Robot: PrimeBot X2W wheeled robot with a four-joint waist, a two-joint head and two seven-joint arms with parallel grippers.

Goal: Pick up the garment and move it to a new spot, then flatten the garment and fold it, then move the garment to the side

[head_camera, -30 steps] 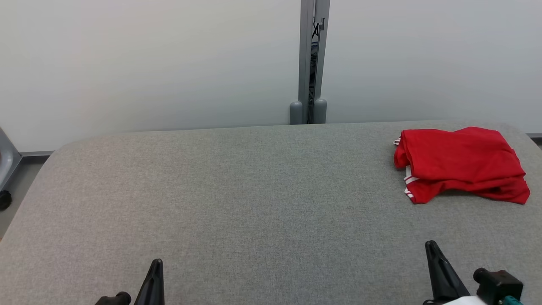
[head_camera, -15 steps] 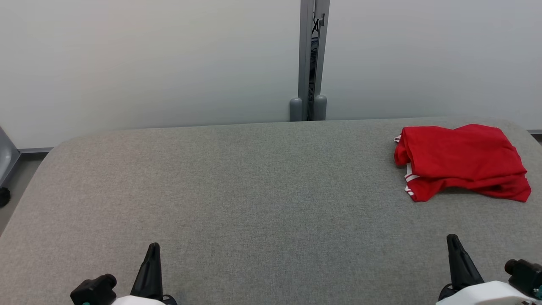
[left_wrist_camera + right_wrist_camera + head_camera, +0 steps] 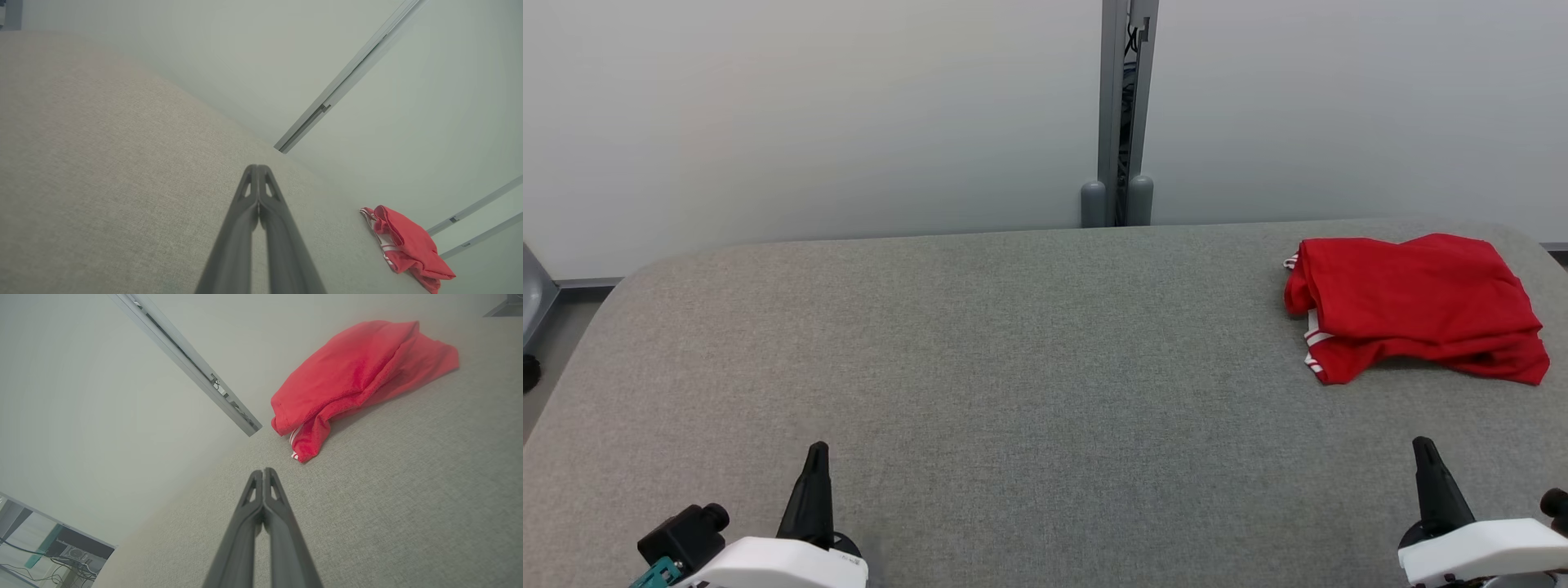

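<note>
Nearest the robot, the left hand (image 3: 817, 457) sits low at the lower left of the head view with its two dark fingers pressed together and nothing between them. The right hand (image 3: 1423, 451) mirrors it at the lower right, equally closed and empty; each wrist view confirms the fingers meeting at the tips. Both hang over the near edge of the grey fabric-covered counter (image 3: 1045, 367), fingers pointing away from the robot. A broad bare stretch of that surface separates them from the garment (image 3: 1413, 304), a red piece with white stripes at one hem, which lies on the far right part of the counter, close to its rounded right corner. It rests in loose layers, apparently doubled over, with its long axis running left to right across the robot's front and the striped hem at its left end. It lies almost straight ahead of the right hand, well apart from it, and diagonally far across the counter from the left hand, so the right arm looks clearly the nearer one for any reach, meeting the near long edge broadside. Behind the counter stands a pale wall (image 3: 809, 122) with a grey vertical post (image 3: 1127, 106).
</note>
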